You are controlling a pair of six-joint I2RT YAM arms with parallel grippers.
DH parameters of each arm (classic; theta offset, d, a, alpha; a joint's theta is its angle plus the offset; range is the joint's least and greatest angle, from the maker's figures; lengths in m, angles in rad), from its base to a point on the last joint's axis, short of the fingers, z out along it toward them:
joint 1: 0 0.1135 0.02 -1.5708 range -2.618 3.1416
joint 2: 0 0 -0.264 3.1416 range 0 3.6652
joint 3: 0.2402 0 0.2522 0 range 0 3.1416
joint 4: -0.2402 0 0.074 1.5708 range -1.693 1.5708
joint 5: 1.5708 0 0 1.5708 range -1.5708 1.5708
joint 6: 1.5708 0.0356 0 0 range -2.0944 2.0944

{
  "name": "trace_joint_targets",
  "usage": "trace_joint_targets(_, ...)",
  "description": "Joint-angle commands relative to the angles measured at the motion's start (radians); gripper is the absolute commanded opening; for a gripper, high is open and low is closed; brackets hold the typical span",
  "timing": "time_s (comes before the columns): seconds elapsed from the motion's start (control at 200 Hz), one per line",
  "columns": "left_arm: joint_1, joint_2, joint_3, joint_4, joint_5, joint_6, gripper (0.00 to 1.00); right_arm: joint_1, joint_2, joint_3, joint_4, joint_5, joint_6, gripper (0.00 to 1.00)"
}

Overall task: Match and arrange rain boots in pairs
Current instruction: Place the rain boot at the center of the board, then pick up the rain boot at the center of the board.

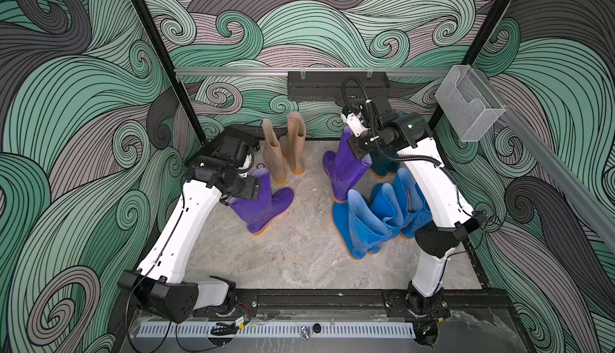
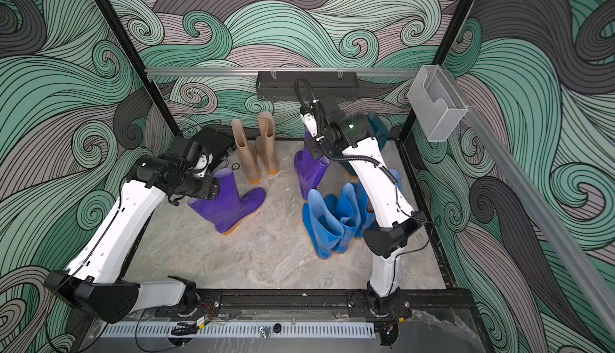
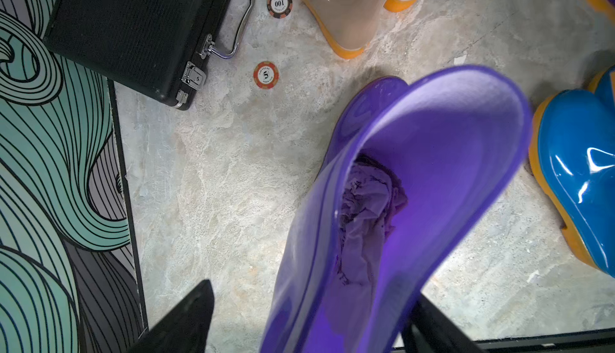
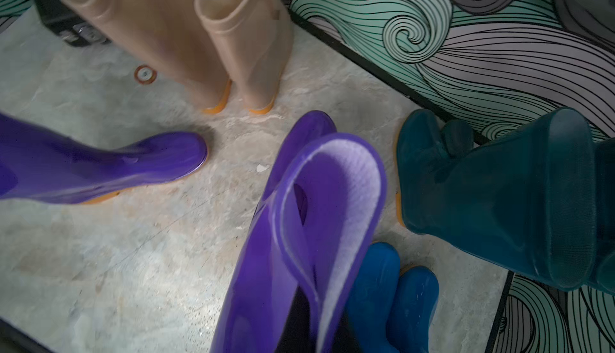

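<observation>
One purple rain boot (image 1: 266,205) (image 3: 416,185) leans near the table's left side with its sole on the table. My left gripper (image 3: 312,291) is open around the top of its shaft, and one finger (image 3: 186,318) stands clear of the rubber. The other purple boot (image 1: 346,165) (image 4: 299,235) is at the back right, and my right gripper (image 4: 299,328) is shut on its shaft rim, which is pinched flat. Two beige boots (image 1: 284,148) stand together at the back. Several blue boots (image 1: 379,218) cluster at the right. Dark teal boots (image 4: 482,195) sit behind them, partly hidden by my right arm.
A flat black case (image 3: 133,28) with a metal handle lies at the back left. Two poker chips (image 3: 279,3) (image 3: 265,75) lie beside it. A black rack (image 1: 336,85) hangs on the back rail and a grey mesh box (image 1: 469,105) on the right rail.
</observation>
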Motion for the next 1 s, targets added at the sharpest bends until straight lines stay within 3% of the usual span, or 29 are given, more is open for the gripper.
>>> trace_joint_targets(0.0,-0.008,0.003,0.028,-0.011,-0.018,0.012,0.88,-0.016,0.081,0.089,0.094,0.100,0.097,0.00)
trace_joint_targets(0.14,-0.008,-0.010,0.005,-0.004,0.000,0.025,0.90,-0.054,0.190,0.149,0.152,0.155,0.142,0.00)
trace_joint_targets(0.4,-0.010,0.003,-0.034,-0.010,0.053,0.047,0.89,-0.133,0.323,0.206,0.191,0.113,0.222,0.00)
trace_joint_targets(0.6,-0.010,0.039,-0.033,-0.009,0.106,0.055,0.80,-0.191,0.371,0.235,0.230,0.065,0.210,0.03)
trace_joint_targets(0.675,-0.010,0.047,-0.023,-0.009,0.138,0.054,0.61,-0.206,0.367,0.241,0.229,0.023,0.207,0.14)
trace_joint_targets(0.705,-0.010,0.051,-0.019,-0.009,0.154,0.050,0.50,-0.208,0.359,0.241,0.229,0.009,0.202,0.27)
trace_joint_targets(0.755,-0.010,0.057,-0.011,-0.007,0.196,0.044,0.30,-0.208,0.342,0.234,0.234,-0.007,0.194,0.58)
trace_joint_targets(0.841,-0.012,0.064,0.008,-0.002,0.273,0.005,0.02,-0.207,0.308,0.220,0.236,-0.016,0.191,0.79)
trace_joint_targets(0.916,-0.015,0.070,0.037,0.008,0.345,-0.062,0.00,-0.208,0.268,0.193,0.236,-0.018,0.188,0.87)
trace_joint_targets(0.996,-0.020,0.072,0.074,0.029,0.389,-0.170,0.00,-0.208,0.213,0.162,0.236,-0.021,0.184,0.90)
